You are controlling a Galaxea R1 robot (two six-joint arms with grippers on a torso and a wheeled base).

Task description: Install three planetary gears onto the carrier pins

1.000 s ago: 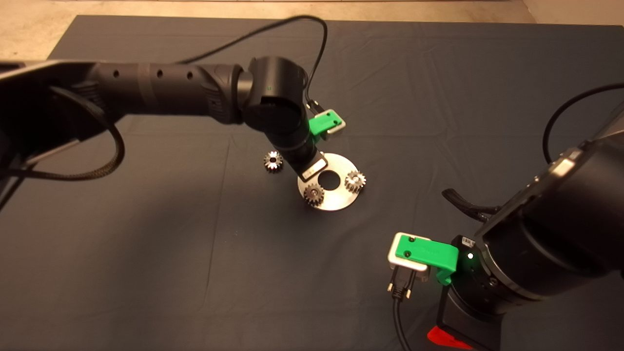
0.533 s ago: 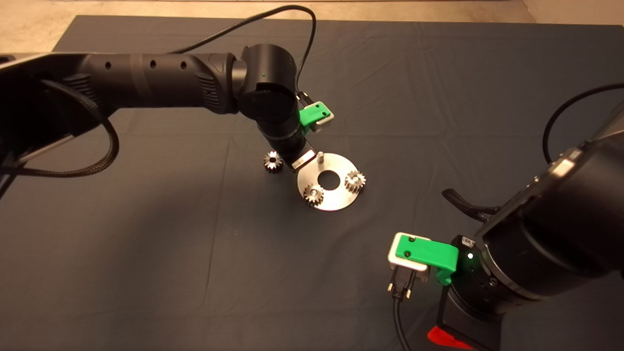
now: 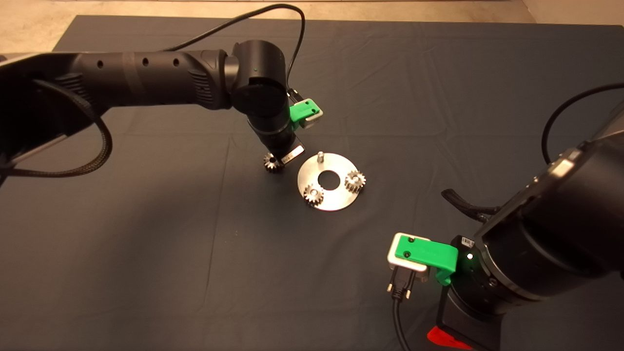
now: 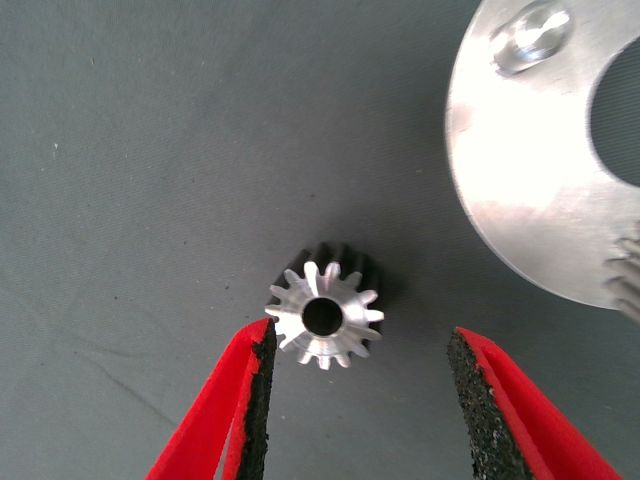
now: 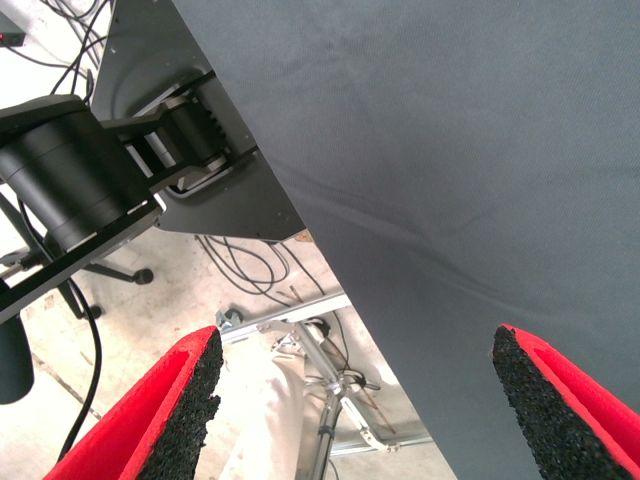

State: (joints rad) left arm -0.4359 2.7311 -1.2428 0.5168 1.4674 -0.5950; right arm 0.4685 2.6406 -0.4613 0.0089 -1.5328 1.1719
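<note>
The left gripper (image 4: 360,375) is part open above the loose gear (image 4: 325,315) on the mat (image 3: 195,234), which lies between its pads, nearer one. Two gears (image 3: 313,194) sit on the disc (image 3: 336,202); one pin (image 3: 321,157) is bare. The right gripper (image 5: 355,405) is parked at lower right, fingers wide.

**Dark mat, pale floor, cables beneath**

A dark grey mat (image 3: 146,253) covers the tabletop, creased with faint fold lines. Beyond its far edge runs a strip of pale beige floor (image 3: 29,34). Past the mat's edge in the right wrist view, the light floor (image 5: 150,330) carries loose black cables (image 5: 235,262), a chair's wheeled base (image 5: 110,272) and a metal frame (image 5: 340,385).
</note>
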